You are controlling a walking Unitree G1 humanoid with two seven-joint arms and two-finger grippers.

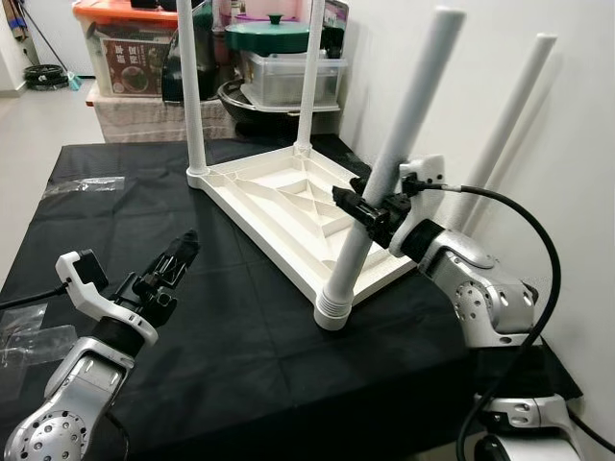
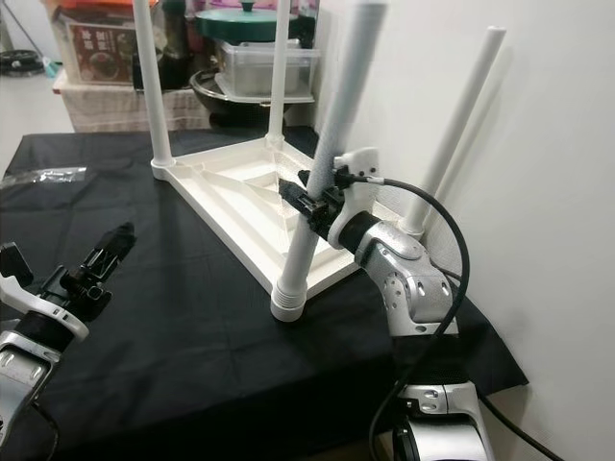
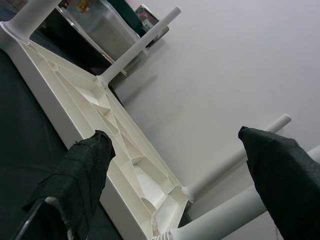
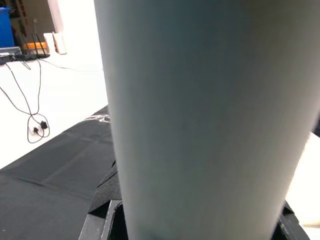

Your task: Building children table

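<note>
A white children's table top (image 1: 288, 206) lies upside down on the black cloth, its ribbed underside up. White legs stand up from its corners. The near leg (image 1: 384, 173) leans, its ribbed foot (image 1: 333, 309) at the near corner. My right gripper (image 1: 368, 208) is shut around this leg about halfway up; the leg (image 4: 200, 115) is close up in the right wrist view. My left gripper (image 1: 173, 264) hovers open over the cloth to the table's left, holding nothing, its fingers (image 3: 85, 170) apart in the left wrist view.
The black cloth (image 1: 240, 346) covers a work table that ends near my arms. A white wall (image 1: 577, 144) is close on the right. Storage boxes (image 1: 130, 48), a green pot lid (image 1: 274, 34) and a clear bin stand behind. A plastic bag (image 1: 82, 185) lies far left.
</note>
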